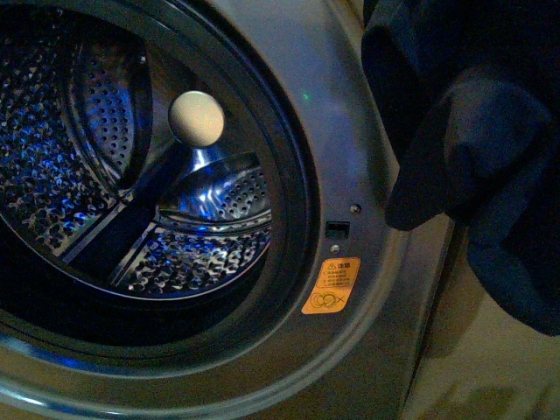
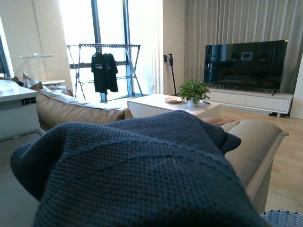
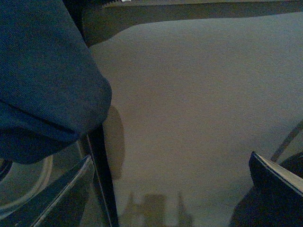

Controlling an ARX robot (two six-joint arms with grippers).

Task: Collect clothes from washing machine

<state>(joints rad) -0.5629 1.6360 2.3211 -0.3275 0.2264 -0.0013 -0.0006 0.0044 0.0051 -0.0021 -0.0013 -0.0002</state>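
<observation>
The washing machine (image 1: 350,131) fills the front view with its door open, showing the perforated steel drum (image 1: 131,192) and an orange sticker (image 1: 331,285). No fabric shows inside the drum. The clothes (image 1: 490,149), a dark navy knitted garment, hang limp outside the machine at the upper right. In the left wrist view the clothes (image 2: 142,179) drape over my left gripper and hide its fingers; it is shut on them. In the right wrist view the clothes (image 3: 42,75) hang beside my right gripper (image 3: 173,189), which is open and empty in front of a pale upright panel.
A pale round disc (image 1: 197,118) sits at the back of the drum. The left wrist view shows a beige sofa (image 2: 255,146), a white coffee table (image 2: 156,104), a TV (image 2: 245,61), a drying rack (image 2: 104,66) and a woven basket rim (image 2: 284,218).
</observation>
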